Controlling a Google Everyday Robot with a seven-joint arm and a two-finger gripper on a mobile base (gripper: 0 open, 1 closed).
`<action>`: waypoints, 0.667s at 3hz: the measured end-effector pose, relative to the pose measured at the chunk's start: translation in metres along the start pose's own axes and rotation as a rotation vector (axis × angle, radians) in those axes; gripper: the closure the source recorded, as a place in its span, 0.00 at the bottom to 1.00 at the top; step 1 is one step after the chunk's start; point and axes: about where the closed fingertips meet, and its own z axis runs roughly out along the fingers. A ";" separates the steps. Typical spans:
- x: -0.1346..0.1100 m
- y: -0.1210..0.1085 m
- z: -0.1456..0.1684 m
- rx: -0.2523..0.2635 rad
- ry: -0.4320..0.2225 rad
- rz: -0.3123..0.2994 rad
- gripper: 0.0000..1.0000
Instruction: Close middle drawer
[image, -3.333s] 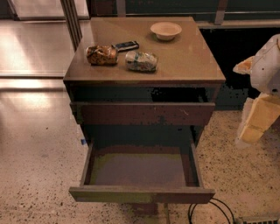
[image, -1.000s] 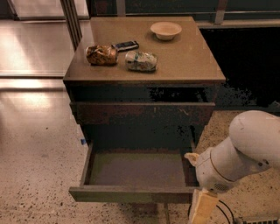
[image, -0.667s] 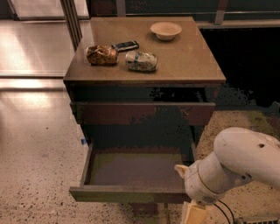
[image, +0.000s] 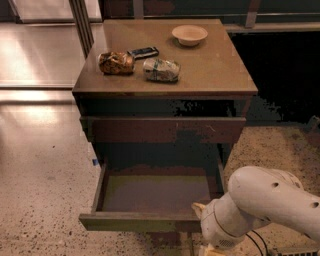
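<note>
Middle drawer (image: 155, 195) stands pulled well out from the low part of the cabinet (image: 210, 75), its olive-grey floor bare to view and its worn front facing the camera. The gripper (image: 209, 250) sits at the bottom edge of the view, just below and in front of the right end of that drawer front. It is mostly hidden under the bulky white arm (image: 265, 205), but it is spread open; I cannot tell whether it touches the wood. Above the open drawer, a reddish-brown drawer front (image: 165, 130) juts slightly out. On the cabinet top lie a brown snack bag (image: 116, 63) and a crumpled pale packet (image: 161, 70), with a dark phone-like slab (image: 143, 52) just behind them and a shallow tan bowl (image: 189, 35) toward the back right. Speckled flooring (image: 45, 200) surrounds the cabinet.
</note>
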 end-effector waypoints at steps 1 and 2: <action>-0.007 0.006 0.031 -0.031 -0.028 -0.016 0.00; -0.018 0.019 0.080 -0.093 -0.037 -0.037 0.00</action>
